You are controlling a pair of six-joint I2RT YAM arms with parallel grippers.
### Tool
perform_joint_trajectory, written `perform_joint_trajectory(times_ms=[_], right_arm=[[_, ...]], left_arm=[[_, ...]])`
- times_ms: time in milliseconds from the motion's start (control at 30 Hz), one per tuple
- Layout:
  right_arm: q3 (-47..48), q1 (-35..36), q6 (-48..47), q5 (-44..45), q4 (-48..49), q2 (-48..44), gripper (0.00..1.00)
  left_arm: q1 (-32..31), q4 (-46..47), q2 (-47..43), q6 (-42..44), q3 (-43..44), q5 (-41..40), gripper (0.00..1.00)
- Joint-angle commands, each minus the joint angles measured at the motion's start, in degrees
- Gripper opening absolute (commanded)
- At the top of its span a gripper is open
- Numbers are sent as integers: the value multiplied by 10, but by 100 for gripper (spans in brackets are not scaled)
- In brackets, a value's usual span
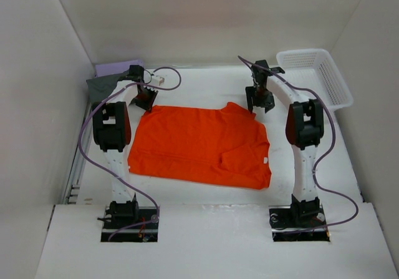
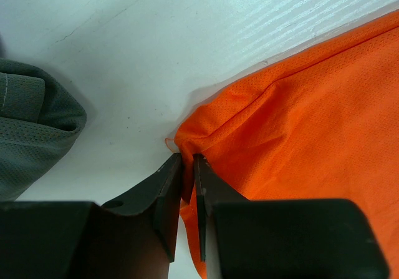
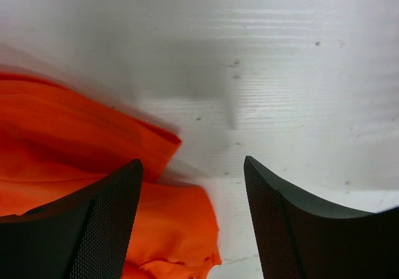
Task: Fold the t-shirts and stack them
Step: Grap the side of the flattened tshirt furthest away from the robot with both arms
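The bright orange t-shirt lies spread across the middle of the table. My left gripper is at its far left corner, and in the left wrist view it is shut on a pinch of the orange fabric. My right gripper hovers at the shirt's far right corner. In the right wrist view it is open, with the orange cloth under its left finger and nothing gripped. A dark grey t-shirt lies at the far left on a lavender one; grey fabric is close to my left gripper.
A white mesh basket stands at the far right corner. White walls enclose the table on the left, back and right. Both arm bases sit at the near edge, with cables looping beside them.
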Motion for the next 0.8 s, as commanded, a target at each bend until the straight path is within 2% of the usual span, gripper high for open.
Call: perform_joint_trajectory(times_ms=[0,100,200,333,533,767], right_arm=[[43,11,22,-8,-27,14,70],[51,11,53,-33,-21,-7,70],[52,11,127,-77,29,-33,69],[89,27,198,-91,80,-15,70],[193,56,233,-68,30,81,69],[229,84,235,-31,-9,127,70]], left_arm=[[2,-25,-10,12,-25,-20,12],[6,-21,-12,12,-32,-20,12],[6,-18,-12,14,-41,-19,12],[8,-16,-7,11,-45,-18,12],[4,-16,-9,14,-49,-13,12],[4,-14,-4,16,-48,-9,12]])
